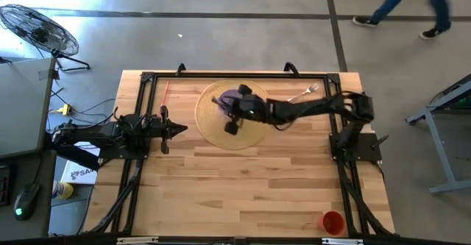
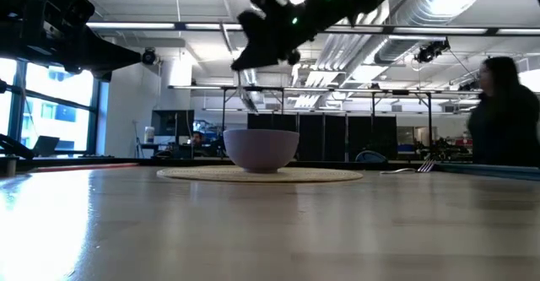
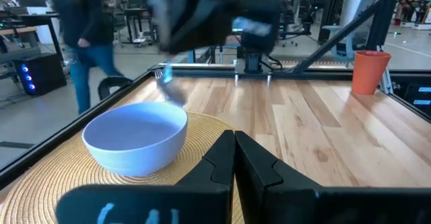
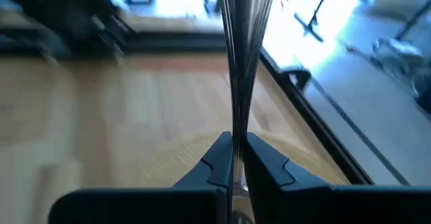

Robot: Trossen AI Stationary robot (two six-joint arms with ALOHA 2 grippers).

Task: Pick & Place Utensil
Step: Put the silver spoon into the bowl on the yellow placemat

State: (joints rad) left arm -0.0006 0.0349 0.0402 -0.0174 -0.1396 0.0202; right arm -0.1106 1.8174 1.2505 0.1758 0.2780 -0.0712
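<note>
Your right gripper [image 4: 234,158] was pinched shut on a slim metal utensil [image 4: 241,62], carried in the air just above the bowl [image 2: 261,150] — pick done, by the look of it. The bowl sat on the round woven mat [image 1: 208,123]. A fork [image 1: 303,94] lay beside the mat, away from the left arm. Left gripper [image 3: 234,158] waited near the mat, fingers closed on nothing. What remained — lowering and releasing, I judged.

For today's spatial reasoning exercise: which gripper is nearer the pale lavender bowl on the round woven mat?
Right. The right gripper hangs just above the pale lavender bowl; the left gripper waits off the round woven mat.
</note>
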